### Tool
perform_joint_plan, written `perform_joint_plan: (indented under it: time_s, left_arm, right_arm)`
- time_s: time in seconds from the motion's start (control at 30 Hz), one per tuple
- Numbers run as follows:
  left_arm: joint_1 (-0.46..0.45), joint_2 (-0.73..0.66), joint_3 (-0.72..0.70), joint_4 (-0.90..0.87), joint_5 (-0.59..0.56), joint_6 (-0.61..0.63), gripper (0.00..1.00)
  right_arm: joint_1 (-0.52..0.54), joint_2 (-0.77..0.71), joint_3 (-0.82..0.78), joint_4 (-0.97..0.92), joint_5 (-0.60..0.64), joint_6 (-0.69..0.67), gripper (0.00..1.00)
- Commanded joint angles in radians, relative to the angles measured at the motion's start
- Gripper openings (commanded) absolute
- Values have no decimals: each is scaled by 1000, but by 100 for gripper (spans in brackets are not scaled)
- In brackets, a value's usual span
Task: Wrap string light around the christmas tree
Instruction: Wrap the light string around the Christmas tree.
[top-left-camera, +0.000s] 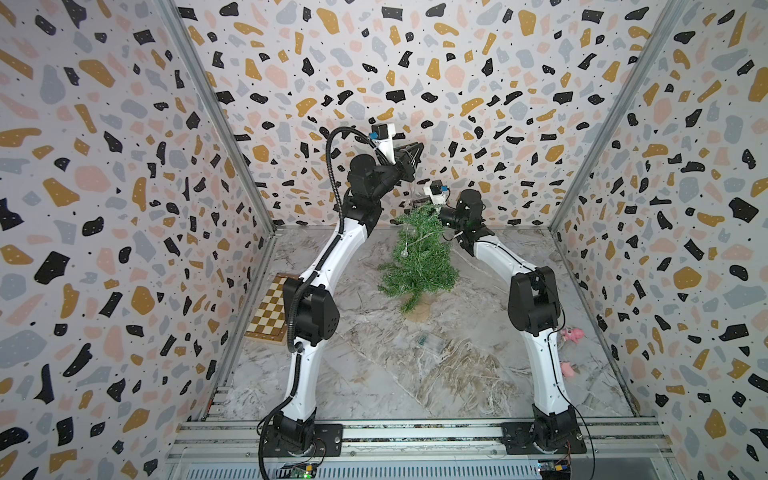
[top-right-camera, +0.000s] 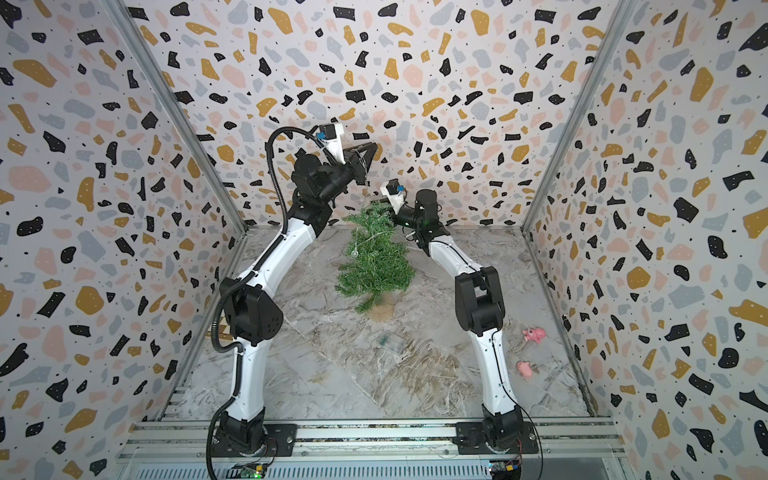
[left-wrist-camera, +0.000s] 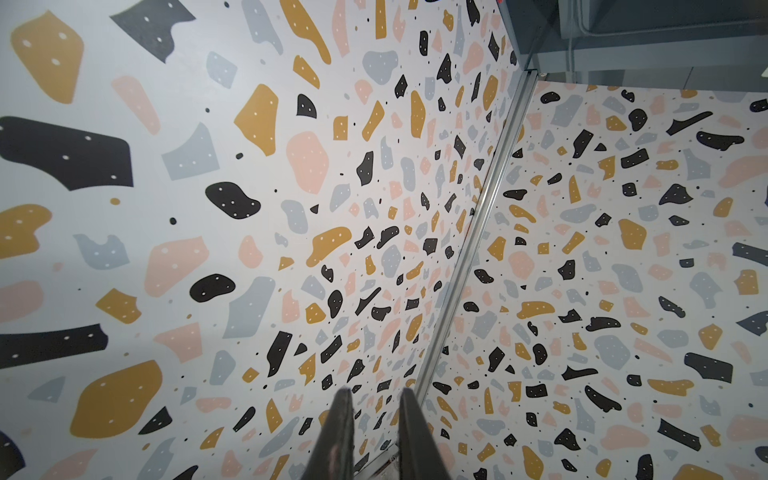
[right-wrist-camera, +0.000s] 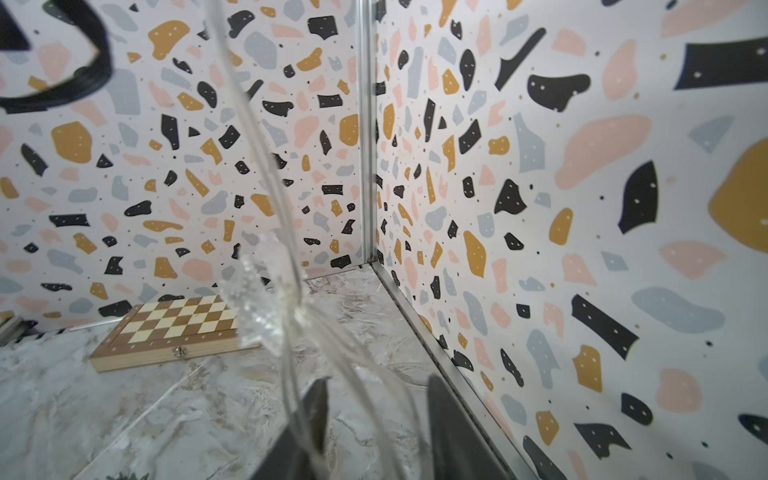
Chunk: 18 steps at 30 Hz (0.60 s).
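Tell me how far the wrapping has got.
Done: one pass of string with a bulb crosses the upper tree. In hand: the left gripper appears to hold the string high; strands pass between the right gripper's open jaws. To do: its lower half is bare.

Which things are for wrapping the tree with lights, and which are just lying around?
For the job: small green fir Christmas tree; thin clear string light with round bulbs.
Just lying about: folded wooden chessboard; two small pink toys.

Green xmas tree (top-left-camera: 419, 266) upright w/ string light (top-left-camera: 404, 253) draped.
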Motion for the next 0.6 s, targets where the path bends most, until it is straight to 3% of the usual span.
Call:
perform_joint_plan:
  time_s: [0.0,0.23,0.37,0.57]
  left_arm:
    - [4,-63,-4,33,31,16,0]
    - [47,-132,-97,3,6,37,0]
    - [59,-156,-170,-10,-12,58,0]
    - [82,-248,-397,161,-38,-11,0]
  right_arm:
    - [-30,-54,-2,48,80,36,20]
    - [-99,-160,-91,89,196,56,2]
    - [-120,-207,-123,77,212,44,1]
    - [-134,-302,-226,72,285,30,2]
